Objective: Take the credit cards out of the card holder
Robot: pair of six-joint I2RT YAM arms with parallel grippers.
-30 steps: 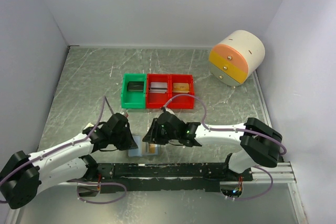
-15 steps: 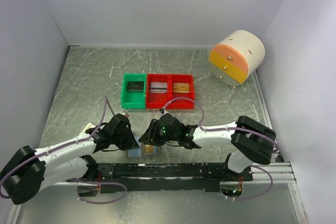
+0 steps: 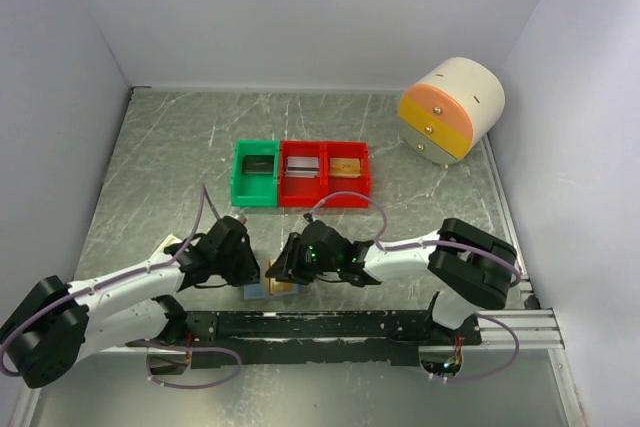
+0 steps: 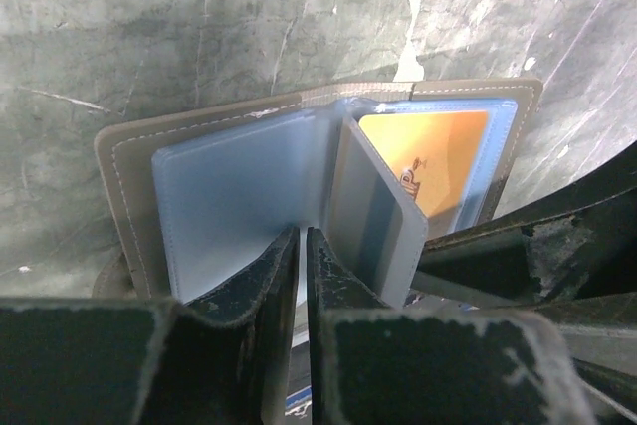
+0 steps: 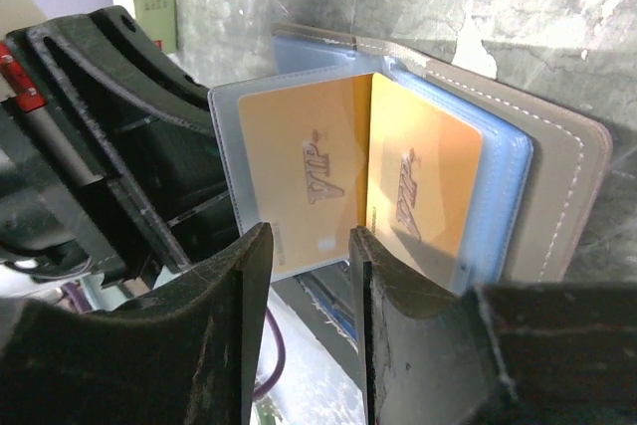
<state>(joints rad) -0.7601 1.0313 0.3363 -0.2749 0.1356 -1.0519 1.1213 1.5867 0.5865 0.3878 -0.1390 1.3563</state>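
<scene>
Right wrist, card holder (image 5: 572,181) open, credit cards (image 5: 299,181) in pockets

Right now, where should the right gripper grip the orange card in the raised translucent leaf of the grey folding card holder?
Probably the near edge of the thin orange card, facing the right gripper, approached along its plane: it stands on edge in the raised translucent leaf, both faces covered.
</scene>
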